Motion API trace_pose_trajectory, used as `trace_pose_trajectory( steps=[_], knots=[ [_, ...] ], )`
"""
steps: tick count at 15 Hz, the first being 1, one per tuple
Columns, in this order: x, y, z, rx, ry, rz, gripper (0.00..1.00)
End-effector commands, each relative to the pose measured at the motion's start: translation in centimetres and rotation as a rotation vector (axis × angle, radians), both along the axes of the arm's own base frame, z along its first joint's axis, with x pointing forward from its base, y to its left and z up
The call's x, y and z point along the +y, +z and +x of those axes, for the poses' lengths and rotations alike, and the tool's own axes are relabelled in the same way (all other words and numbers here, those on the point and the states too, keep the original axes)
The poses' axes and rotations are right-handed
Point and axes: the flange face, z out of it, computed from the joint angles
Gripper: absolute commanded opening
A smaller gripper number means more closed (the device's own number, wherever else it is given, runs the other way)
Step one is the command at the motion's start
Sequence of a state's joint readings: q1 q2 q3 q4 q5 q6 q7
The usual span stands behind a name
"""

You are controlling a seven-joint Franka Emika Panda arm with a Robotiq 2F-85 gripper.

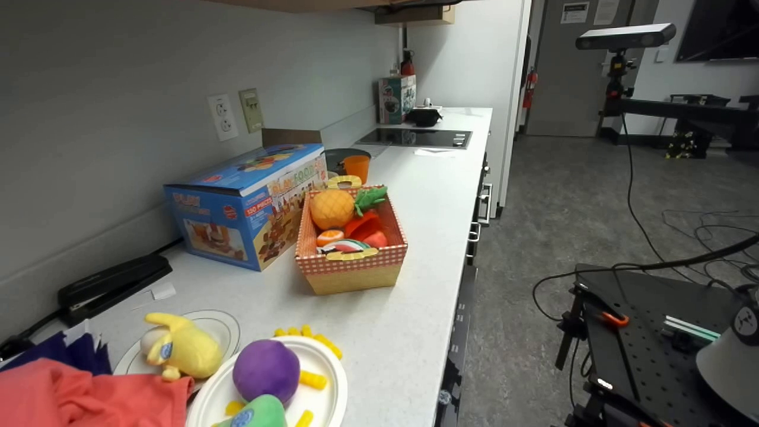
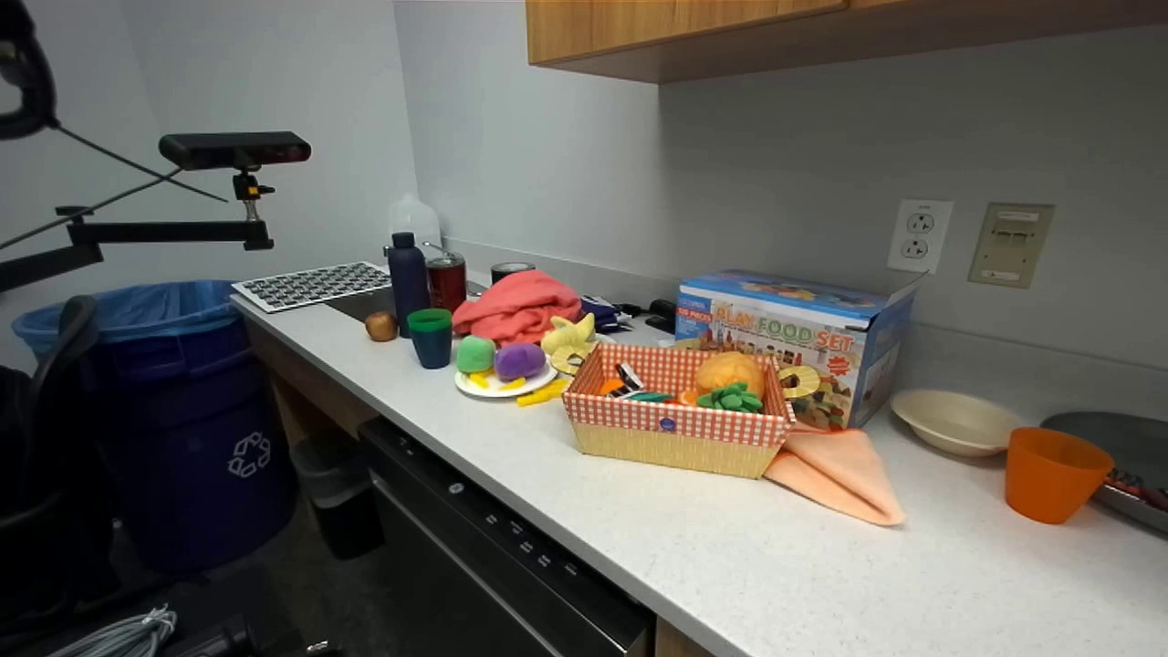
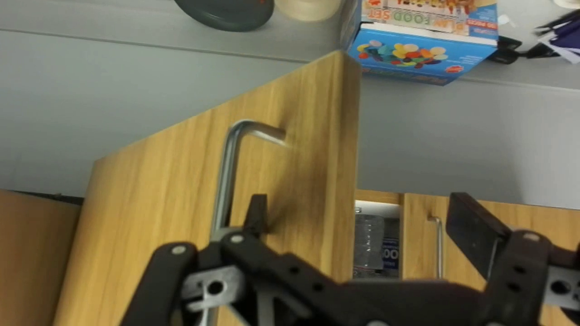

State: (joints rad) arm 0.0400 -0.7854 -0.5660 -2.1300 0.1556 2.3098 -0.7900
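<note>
In the wrist view my gripper (image 3: 360, 215) stands wide open with nothing held between its fingers. A wooden cabinet door (image 3: 312, 181) is swung out and its edge lies in the view between the two fingers. The left finger (image 3: 257, 210) is close beside the door's metal handle (image 3: 229, 167), on the side toward the door's free edge; whether they touch I cannot tell. Behind the door, the cabinet opening shows a clear plastic package (image 3: 369, 240) and a blue label. The right finger (image 3: 476, 231) appears in front of a neighbouring shut door (image 3: 417, 235) with its own handle. Neither exterior view shows the gripper.
Below the cabinets, the counter (image 2: 730, 557) bears a checked basket (image 2: 675, 438) of toy food, a play food box (image 2: 785, 319), an orange cup (image 2: 1054, 474), a plate with plush toys (image 2: 502, 388) and a red cloth (image 2: 520, 306). The upper cabinet (image 2: 684, 36) overhangs it.
</note>
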Motion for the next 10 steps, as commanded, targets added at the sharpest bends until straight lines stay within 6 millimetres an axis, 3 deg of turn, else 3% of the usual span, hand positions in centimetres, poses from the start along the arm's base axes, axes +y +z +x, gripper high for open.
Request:
trace_pose_trajectory(
  steps=[1,10],
  knots=[
    [3.2,-1.0,1.1,-0.008,0.118,0.074,1.00],
    [10.3,-2.0,4.8,-0.104,0.391,0.243,1.00]
  ],
)
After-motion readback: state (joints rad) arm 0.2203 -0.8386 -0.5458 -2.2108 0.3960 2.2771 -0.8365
